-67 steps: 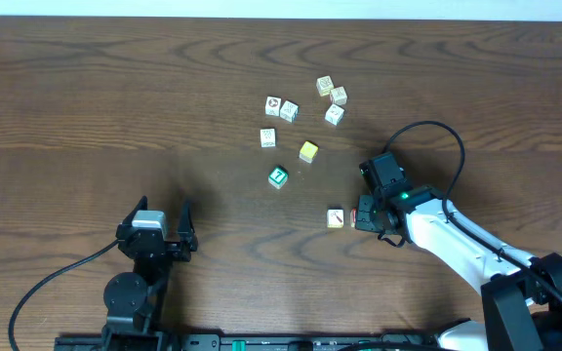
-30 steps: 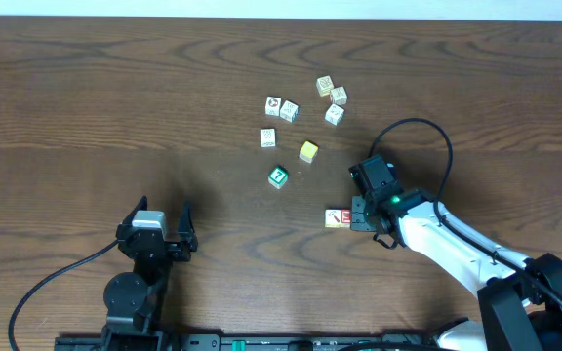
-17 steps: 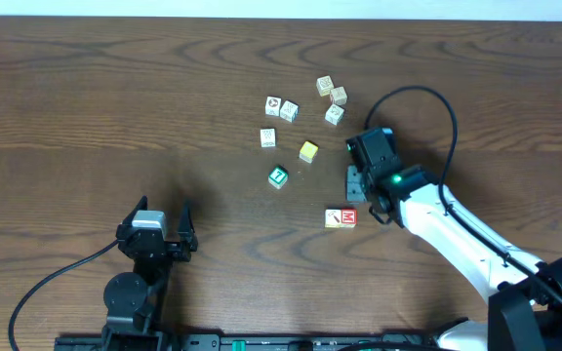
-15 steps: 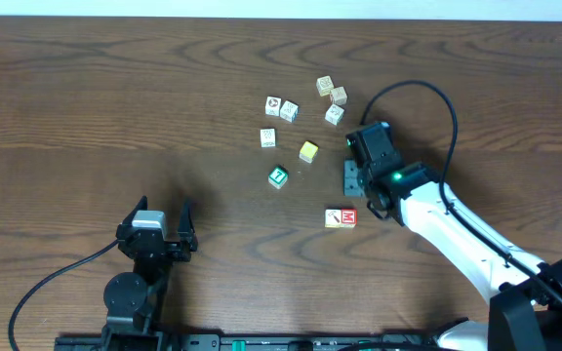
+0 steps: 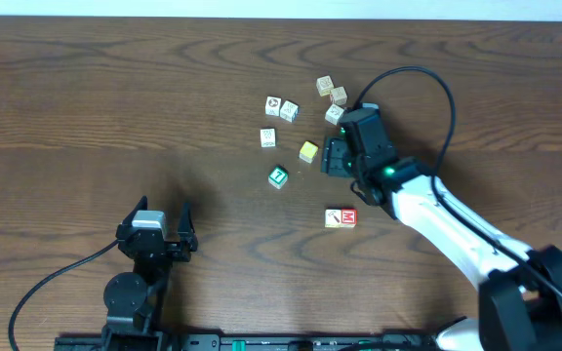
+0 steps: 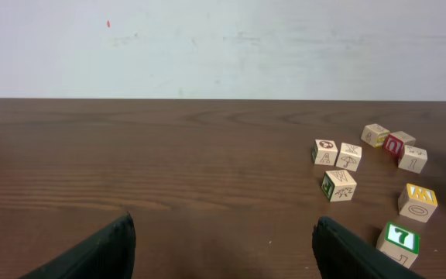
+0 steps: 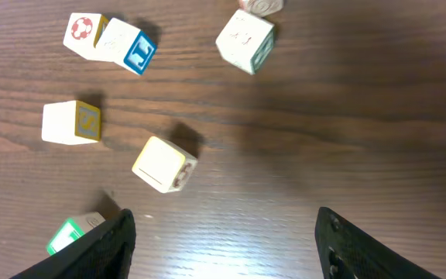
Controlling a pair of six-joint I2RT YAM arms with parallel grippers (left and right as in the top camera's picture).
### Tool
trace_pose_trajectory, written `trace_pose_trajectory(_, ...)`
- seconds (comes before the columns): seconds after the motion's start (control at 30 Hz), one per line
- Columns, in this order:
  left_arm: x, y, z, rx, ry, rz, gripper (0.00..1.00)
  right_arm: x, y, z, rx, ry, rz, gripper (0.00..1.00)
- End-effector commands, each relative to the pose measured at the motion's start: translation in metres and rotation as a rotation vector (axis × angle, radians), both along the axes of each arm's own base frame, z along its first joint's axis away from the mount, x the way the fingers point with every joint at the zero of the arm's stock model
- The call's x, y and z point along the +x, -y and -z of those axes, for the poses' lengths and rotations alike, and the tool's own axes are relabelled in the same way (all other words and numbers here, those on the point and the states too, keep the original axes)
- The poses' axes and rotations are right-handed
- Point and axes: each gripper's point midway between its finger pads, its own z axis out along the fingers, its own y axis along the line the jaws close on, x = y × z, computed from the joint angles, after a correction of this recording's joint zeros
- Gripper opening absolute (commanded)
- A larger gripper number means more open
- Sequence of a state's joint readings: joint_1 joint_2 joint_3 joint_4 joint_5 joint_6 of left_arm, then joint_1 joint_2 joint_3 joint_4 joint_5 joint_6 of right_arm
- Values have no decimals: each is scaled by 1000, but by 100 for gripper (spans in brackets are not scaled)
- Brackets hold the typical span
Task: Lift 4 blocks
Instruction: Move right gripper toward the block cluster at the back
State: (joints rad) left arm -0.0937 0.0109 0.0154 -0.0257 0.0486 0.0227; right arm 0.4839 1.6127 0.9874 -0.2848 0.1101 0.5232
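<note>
Yellow block [image 5: 307, 151] lies skewed before the open, empty right gripper [image 7: 224, 246]; pinching its corners could spin it away.

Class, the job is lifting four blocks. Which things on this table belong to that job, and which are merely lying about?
Job: green block, yellow block, red block, pale marked block.
Lying about: pale picture cubes farther back.

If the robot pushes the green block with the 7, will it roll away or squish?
Probably no rolling: the green block is a cube resting on a flat face, so it should slide or tip. It looks like painted wood, so likely stiff. Small, so probably light.
</note>
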Motion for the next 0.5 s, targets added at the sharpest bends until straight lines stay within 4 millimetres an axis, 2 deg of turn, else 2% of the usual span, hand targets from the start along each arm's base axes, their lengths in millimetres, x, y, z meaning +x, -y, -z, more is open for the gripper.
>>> trace_pose_trajectory(0.0, -1, -2, 16, 2, -52, -14, 73, 8, -22, 6, 64, -33, 28, 72)
trace_pose_trajectory(0.27, -1, -2, 16, 2, -52, -14, 73, 36, -70, 18, 134, -75, 82, 70)
trace_pose_trajectory(0.47, -1, -2, 16, 2, -52, -14, 73, 44, -81, 41, 137, -141, 184, 63)
